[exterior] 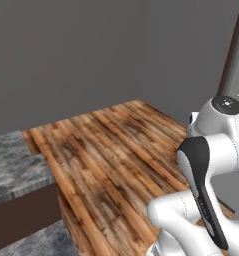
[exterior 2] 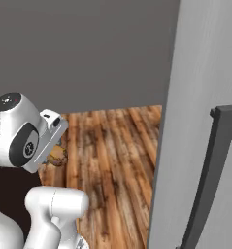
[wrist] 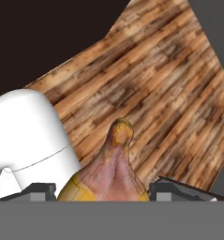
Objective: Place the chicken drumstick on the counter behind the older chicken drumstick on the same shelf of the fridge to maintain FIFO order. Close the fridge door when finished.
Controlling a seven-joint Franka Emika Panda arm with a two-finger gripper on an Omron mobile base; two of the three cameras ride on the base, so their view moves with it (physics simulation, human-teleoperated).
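Your gripper (wrist: 101, 190) is pinching the drumstick (wrist: 111, 173), one dark fingertip on each side of its meaty end, with the long axis running straight out from the jaws and the bone tip pointing away over the wooden floor (wrist: 169, 89). From the right base view the drumstick (exterior 2: 57, 155) peeks out beside the hand, held in the air, well apart from the fridge door (exterior 2: 205, 73), which stands open as a tall panel to your right with its bar handle (exterior 2: 212, 170) facing you. You'll likely need to swing right around that door; the counter (exterior: 13, 165) lies to your left.
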